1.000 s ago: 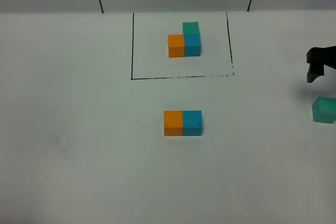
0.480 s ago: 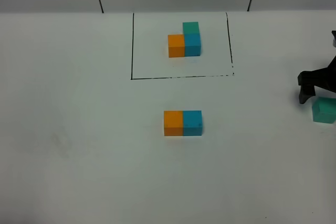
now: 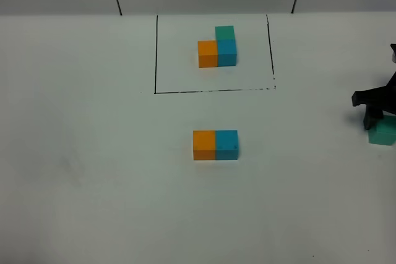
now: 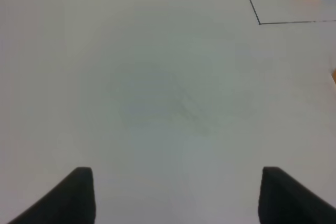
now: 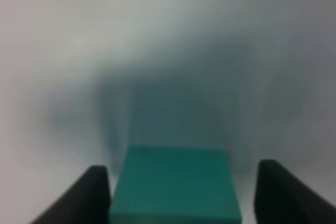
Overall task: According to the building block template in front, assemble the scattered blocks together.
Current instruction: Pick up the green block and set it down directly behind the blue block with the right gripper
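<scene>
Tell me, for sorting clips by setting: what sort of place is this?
Probably a robot lab test bench: a plain white table, a hand-drawn black rectangle framing a sample cube group, and the right tool straddling a teal-green cube.

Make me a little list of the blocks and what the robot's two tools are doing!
template: orange, blue, green cubes joined inside the black rectangle, green behind blue
orange block, blue block: touching side by side, outside the rectangle, nearer the camera
green block: alone, far right
right tool: open, straddling the green block
left tool: open, holding nothing
</scene>
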`<state>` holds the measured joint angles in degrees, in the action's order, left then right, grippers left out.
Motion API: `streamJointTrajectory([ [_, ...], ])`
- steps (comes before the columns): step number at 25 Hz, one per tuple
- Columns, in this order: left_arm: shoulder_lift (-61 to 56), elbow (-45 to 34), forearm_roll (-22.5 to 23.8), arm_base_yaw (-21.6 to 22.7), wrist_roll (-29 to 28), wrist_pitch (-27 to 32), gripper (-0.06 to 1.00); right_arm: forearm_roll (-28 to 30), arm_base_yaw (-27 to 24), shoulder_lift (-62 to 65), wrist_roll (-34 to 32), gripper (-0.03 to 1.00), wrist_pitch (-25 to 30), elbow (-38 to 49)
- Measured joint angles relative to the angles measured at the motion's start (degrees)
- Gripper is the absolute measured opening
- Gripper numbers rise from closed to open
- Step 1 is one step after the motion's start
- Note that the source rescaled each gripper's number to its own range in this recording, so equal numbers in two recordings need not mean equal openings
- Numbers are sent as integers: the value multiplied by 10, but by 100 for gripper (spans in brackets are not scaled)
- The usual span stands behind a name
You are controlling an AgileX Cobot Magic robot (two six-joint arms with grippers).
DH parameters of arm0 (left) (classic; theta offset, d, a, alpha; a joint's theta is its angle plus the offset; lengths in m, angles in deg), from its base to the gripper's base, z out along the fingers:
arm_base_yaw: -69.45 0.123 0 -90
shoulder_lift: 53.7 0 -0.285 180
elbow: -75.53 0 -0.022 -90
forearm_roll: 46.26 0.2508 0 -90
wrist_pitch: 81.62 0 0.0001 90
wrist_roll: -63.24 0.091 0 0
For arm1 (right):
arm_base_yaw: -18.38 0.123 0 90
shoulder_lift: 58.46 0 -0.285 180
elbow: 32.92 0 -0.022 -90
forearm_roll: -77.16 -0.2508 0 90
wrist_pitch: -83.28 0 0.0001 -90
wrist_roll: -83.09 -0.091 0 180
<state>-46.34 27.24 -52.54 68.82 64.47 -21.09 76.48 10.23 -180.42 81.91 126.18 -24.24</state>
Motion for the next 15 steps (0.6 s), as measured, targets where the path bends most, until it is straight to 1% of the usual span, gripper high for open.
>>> streamJointTrajectory([
  [1, 0, 0, 0, 0, 0, 0, 41, -1, 0, 0, 0, 0, 2, 0],
  [2, 0, 0, 0, 0, 0, 0, 41, -1, 1, 0, 0, 3, 4, 0],
  [5, 0, 0, 0, 0, 0, 0, 41, -3, 9, 5, -13, 3, 23, -2],
  [8, 0, 0, 0, 0, 0, 0, 41, 7, 42, 21, -69, 3, 63, -28],
  [11, 0, 0, 0, 0, 0, 0, 41, 34, 117, 38, -136, 3, 90, -79],
  [15, 0, 0, 0, 0, 0, 0, 41, 96, 225, 29, -239, 3, 114, -158],
])
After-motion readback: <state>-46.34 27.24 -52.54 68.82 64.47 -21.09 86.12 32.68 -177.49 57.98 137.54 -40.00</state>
